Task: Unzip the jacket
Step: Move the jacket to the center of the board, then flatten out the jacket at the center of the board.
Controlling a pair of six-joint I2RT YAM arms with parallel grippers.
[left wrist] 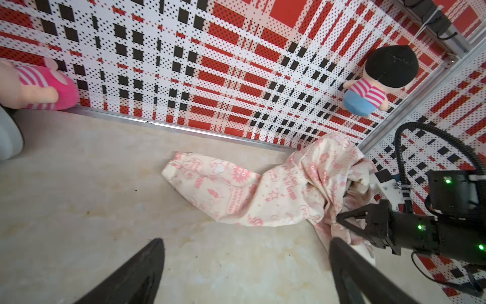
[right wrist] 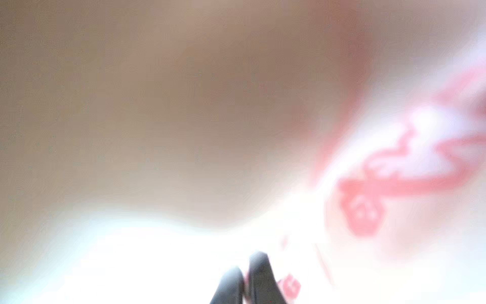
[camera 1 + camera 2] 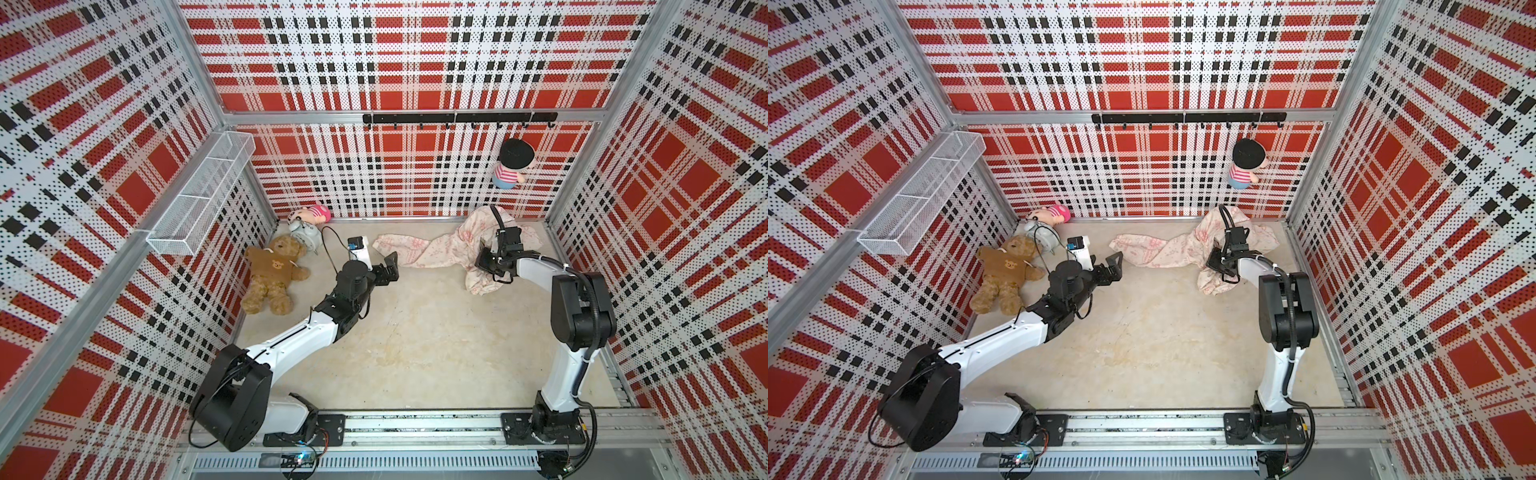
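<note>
Plaid-walled cell, beige tabletop point(image 3: 415, 332). The jacket point(image 3: 415, 249) lies crumpled around the right jaws, which are closed together and pressed into its bunched body; can't tell if cloth is caught. Left jaws are wide apart over bare tabletop, one sleeve end just beyond them.

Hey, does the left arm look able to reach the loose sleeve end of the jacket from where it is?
Probably yes. The left gripper is open, just short of the sleeve end of the jacket, with only bare floor between. The right gripper grips the far bunch, out of the way.
</note>
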